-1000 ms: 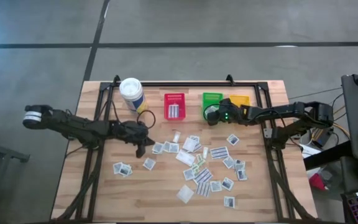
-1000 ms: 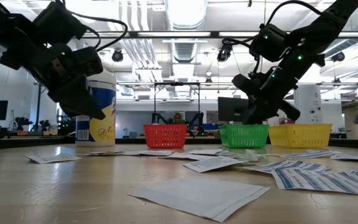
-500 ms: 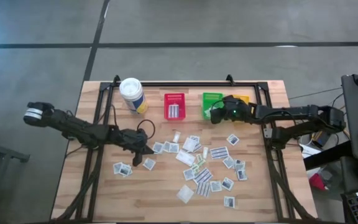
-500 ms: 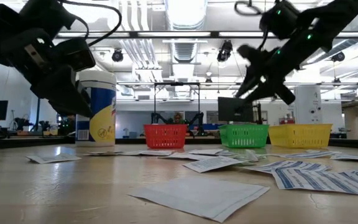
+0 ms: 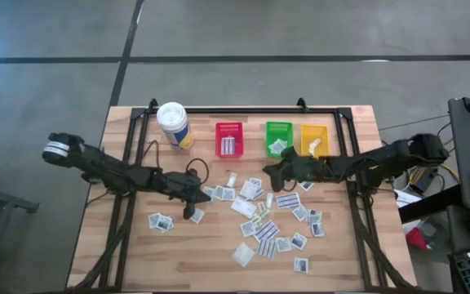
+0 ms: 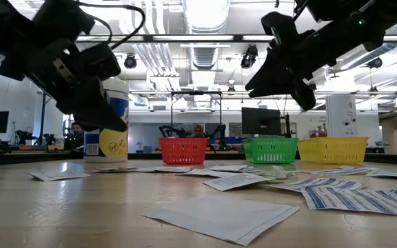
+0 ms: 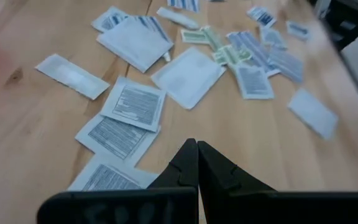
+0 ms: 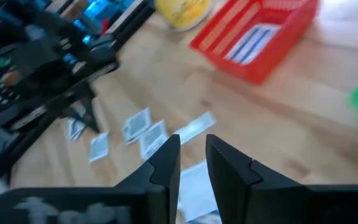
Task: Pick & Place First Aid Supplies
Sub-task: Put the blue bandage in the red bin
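Several small white packets, the first aid supplies (image 5: 266, 230), lie flat and scattered on the wooden table (image 5: 129, 245); some carry dark-blue prints (image 7: 133, 103). My left gripper (image 5: 191, 209) hovers shut over the left end of the scatter, its fingertips (image 7: 196, 148) just above a printed packet (image 7: 107, 180). My right gripper (image 5: 268, 171) hangs above the packets in front of the green bin (image 5: 278, 131), its fingers (image 8: 192, 146) a small gap apart with nothing between them.
Along the far edge stand a white canister with a yellow label (image 5: 174, 124), a red bin (image 5: 228, 129), the green bin and a yellow bin (image 5: 314, 131), each bin with white packets inside. Bare wood lies at the table's near left.
My right gripper has drawn back from over the green bin toward the near edge and the left, rising and ending above the packets. My left gripper has crept a little toward the right and the near edge, staying shut.
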You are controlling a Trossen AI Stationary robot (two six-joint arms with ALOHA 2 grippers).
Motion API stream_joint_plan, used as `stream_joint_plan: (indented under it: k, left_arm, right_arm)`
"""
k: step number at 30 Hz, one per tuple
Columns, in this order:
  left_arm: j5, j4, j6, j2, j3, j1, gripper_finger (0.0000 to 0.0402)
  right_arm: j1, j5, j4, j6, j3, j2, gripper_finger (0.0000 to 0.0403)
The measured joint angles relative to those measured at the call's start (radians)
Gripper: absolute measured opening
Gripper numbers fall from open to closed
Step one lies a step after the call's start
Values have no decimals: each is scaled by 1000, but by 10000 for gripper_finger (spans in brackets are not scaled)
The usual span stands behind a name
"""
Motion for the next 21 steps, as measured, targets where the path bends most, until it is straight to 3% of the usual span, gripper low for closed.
stream_joint_plan:
  k: [8, 21]
  left_arm:
    - [-18, 5, 76, 142, 80, 0, 0]
    - [-52, 135, 176, 274, 141, 2, 0]
  right_arm:
    - [78, -1, 152, 30, 0, 133, 63]
    - [163, -1, 162, 108, 41, 213, 58]
